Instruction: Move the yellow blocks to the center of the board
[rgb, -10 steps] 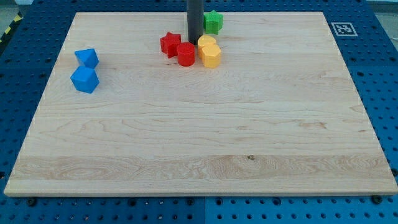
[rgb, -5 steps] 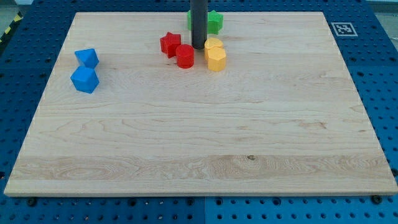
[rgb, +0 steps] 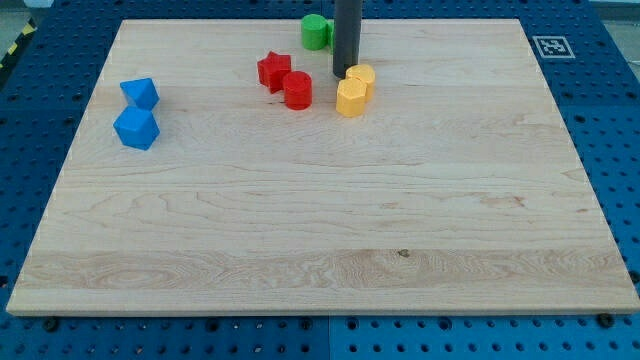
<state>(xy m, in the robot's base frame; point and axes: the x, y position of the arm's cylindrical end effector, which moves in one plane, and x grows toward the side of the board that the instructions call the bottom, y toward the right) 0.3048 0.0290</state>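
**A:** Where do the yellow blocks sit?

**B:** Both are near the view's top, a little right of the midline. The yellow block nearer the view's bottom (rgb: 349, 98) looks many-sided; the other yellow block (rgb: 362, 77), its shape hard to make out, touches it from above and to the right. They are well short of the centre of the pale wooden board (rgb: 320, 230).

**A:** And the rod?

**B:** My tip (rgb: 345, 73) stands just at the upper left of the pair, touching or nearly touching the upper yellow block. There is no claw on this rig, only the straight dark rod, so nothing is clenched or released.

**A:** Which step is that, in your view?

**B:** I judge it the start of the push: the tip is behind the pair, on the far side from the centre. The next move calls for a slide towards the view's bottom, kept on the pair's midline so both blocks travel together and neither slips off sideways.

**A:** Anything in the way?

**B:** The red cylinder (rgb: 297, 90) and red star-shaped block (rgb: 273, 70) lie to the left, apart from the yellows. The two blue angular blocks (rgb: 137, 128) (rgb: 139, 93) are well away at the left.

**A:** What is unclear?

**B:** The rod hides part of the green star-shaped block (rgb: 316, 31) and whatever lies right behind it. Its upper length is cut off by the view's top, and actual contact cannot be confirmed.
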